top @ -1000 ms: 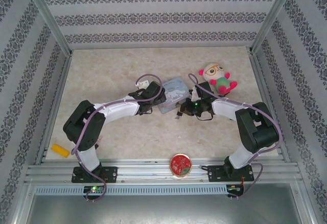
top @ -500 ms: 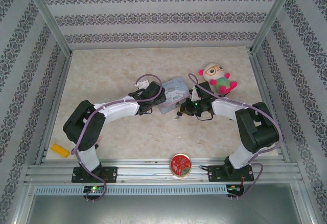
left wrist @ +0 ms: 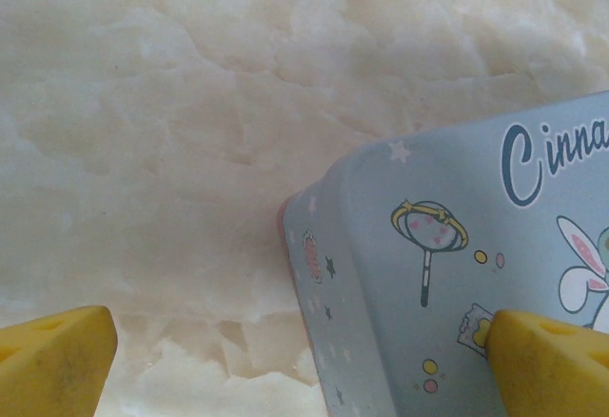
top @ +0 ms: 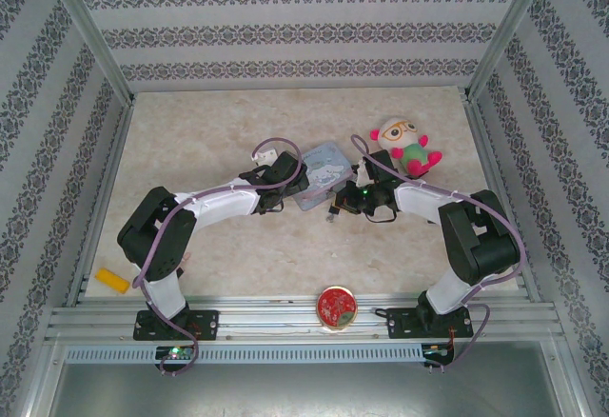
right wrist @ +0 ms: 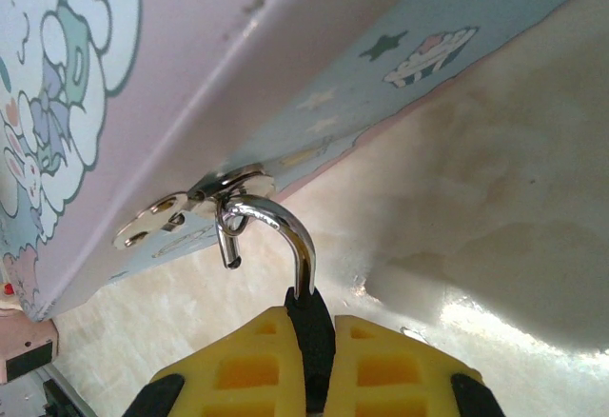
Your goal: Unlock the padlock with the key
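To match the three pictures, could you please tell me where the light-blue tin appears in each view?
Top external: the tin sits mid-table, left of the plush doll.
Left wrist: the tin lies lower right, a corner pointing toward centre.
Right wrist: the tin spans the upper left, the padlock hooked in its hasp.
Shared landmark: the beige marbled tabletop.

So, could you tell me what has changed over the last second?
The right gripper, shut on the padlock, has stayed where it was, and the tin seems to have tipped up a little on its right. The left gripper stays open at the tin's corner; plush toy, red disc and yellow block have not moved.
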Tool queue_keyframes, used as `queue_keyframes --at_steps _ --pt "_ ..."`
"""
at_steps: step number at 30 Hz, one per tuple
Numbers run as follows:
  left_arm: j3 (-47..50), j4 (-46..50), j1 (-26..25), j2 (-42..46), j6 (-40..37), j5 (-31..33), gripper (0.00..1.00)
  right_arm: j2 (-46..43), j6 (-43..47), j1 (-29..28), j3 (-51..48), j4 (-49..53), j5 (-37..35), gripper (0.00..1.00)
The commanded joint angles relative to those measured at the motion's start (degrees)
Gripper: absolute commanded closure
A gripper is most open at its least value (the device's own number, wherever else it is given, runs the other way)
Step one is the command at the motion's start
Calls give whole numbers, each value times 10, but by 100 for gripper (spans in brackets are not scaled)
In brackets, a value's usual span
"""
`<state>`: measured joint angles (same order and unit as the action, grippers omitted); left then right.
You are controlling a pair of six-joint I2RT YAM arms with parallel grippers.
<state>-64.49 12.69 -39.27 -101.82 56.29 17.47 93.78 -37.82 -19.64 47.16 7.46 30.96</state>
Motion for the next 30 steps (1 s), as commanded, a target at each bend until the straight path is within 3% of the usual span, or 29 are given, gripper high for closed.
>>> queue_keyframes --at_steps 1,30 --pt "10 27 2 0 7 -3 1 -3 -7 -1 20 -13 4 100" --pt "21 27 7 0 19 -6 1 -11 -39 27 16 -46 -15 100"
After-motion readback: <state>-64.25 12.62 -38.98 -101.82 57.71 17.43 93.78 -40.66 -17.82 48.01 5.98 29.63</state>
